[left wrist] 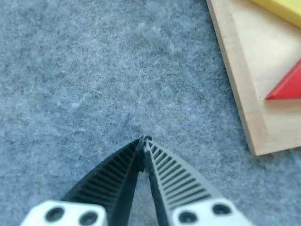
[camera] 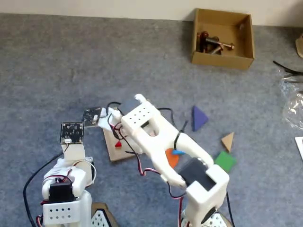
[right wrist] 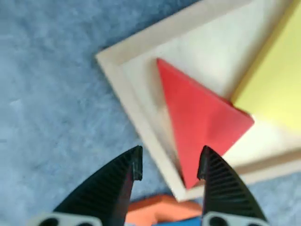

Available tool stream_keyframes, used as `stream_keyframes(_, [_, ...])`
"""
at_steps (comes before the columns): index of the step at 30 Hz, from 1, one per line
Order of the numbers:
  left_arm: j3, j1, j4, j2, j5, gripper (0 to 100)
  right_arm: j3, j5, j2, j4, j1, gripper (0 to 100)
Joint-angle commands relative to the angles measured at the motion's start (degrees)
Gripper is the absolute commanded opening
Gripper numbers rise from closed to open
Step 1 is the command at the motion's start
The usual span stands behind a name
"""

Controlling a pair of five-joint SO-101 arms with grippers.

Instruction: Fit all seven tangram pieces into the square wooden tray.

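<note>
The square wooden tray (right wrist: 136, 108) lies under my right arm (camera: 156, 132) in the high view. Inside it are a red triangle (right wrist: 197, 117) and a yellow piece (right wrist: 277, 84). The red triangle's near tip rests against the tray's rim. My right gripper (right wrist: 170, 165) hangs open just above that tip and rim, holding nothing. My left gripper (left wrist: 143, 140) is shut and empty over the grey felt, beside the tray's corner (left wrist: 244, 94). On the felt lie an orange piece (camera: 171, 157), a small blue piece (camera: 178, 152), a purple triangle (camera: 199, 117), a tan triangle (camera: 228, 141) and a green square (camera: 225, 161).
A cardboard box (camera: 222, 38) with metal parts stands at the back right. Clear plastic wrap (camera: 293, 101) and black cables lie at the right edge. The left arm's base (camera: 61, 198) sits at the front left.
</note>
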Motion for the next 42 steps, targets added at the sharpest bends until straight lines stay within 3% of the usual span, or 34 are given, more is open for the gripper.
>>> stream_keyframes(1, [1.19, -0.48, 0.44, 0.40, 0.18, 0, -3.82, 0.70, 1.01, -3.30, -0.31, 19.5])
stream_keyframes(9, [1.19, -0.48, 0.44, 0.40, 0.18, 0, -3.91, 0.79, 4.35, -9.80, 0.57, 19.5])
stream_keyframes(38, [1.19, -0.48, 0.44, 0.40, 0.18, 0, -3.38, 0.09, 9.54, -9.36, 5.76, 19.4])
stream_keyframes(42, [1.19, -0.48, 0.44, 0.40, 0.18, 0, -3.56, -8.70, 9.27, -9.36, 4.26, 19.4])
